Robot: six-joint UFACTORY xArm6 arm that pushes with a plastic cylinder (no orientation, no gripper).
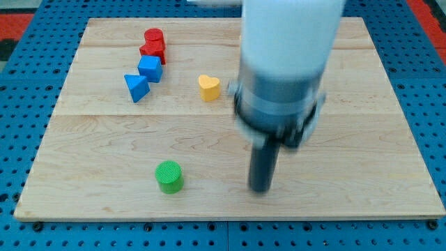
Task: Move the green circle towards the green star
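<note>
Green circle [168, 176] standing flat near the table's [362, 139] bottom edge, left of middle, with bare wood all round it. Tip [260, 188] down on the table to the view's right of it, at about the same height in the view, well apart and touching nothing. No jaws on this tool, only a plain rod, so nothing grasped or clenched; pushing only.

Probably a light, rigid printed block with a ribbed top, likely to slide readily on the smooth wood. No taking hold possible; contact best made square on its round side wall, on the side facing away from the goal, since an off-centre push would likely roll it off the rod.

Green star nowhere visible; possibly hidden behind the arm's broad body, cannot tell.

Elsewhere: yellow heart [208, 88] above the middle, blue cube [150, 69] and blue triangle [136, 87] just beside each other toward the top-left corner, two red blocks [153, 44] touching above them, shapes unclear. None close to the circle.
</note>
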